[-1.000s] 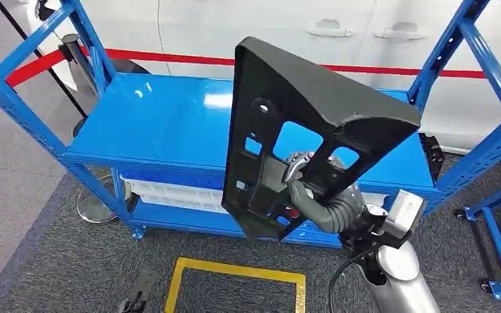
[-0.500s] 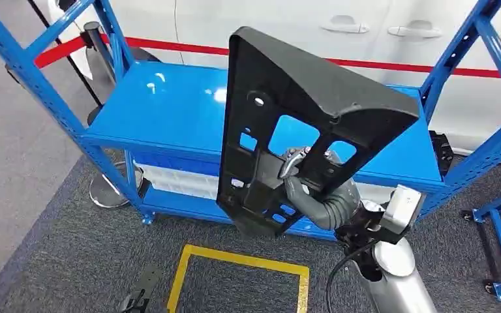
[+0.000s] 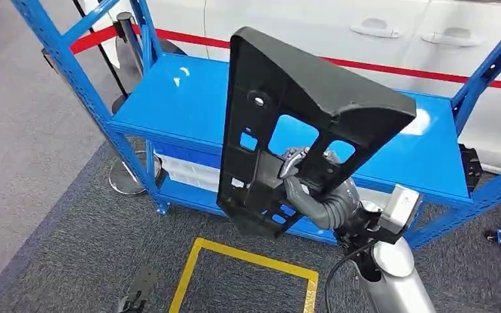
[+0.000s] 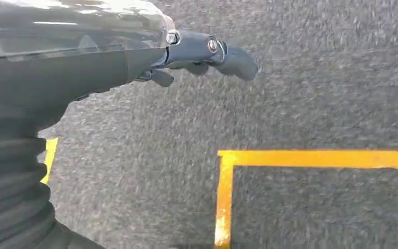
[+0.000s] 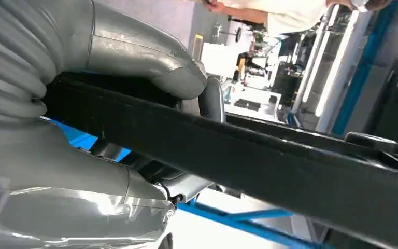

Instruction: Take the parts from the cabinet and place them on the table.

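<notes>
Black plastic part (image 3: 287,124), a flat panel with cut-outs, stands upright in the right hand (image 3: 306,186), whose fingers wrap a crossbar in its middle, above the blue cabinet shelf (image 3: 169,104), while the left hand (image 4: 197,52) hangs empty, fingers loosely curled, over grey carpet (image 4: 316,78).

The blue shelf top (image 3: 189,104) lies bare and wide ahead, with blue uprights (image 3: 72,72) flanking it on both sides. The big black part (image 3: 300,111) in the right hand (image 3: 313,195) stands tall in front, masking the shelf's middle. Grey carpet (image 3: 72,228) with a yellow floor square (image 3: 248,280) lies open before the rack.
</notes>
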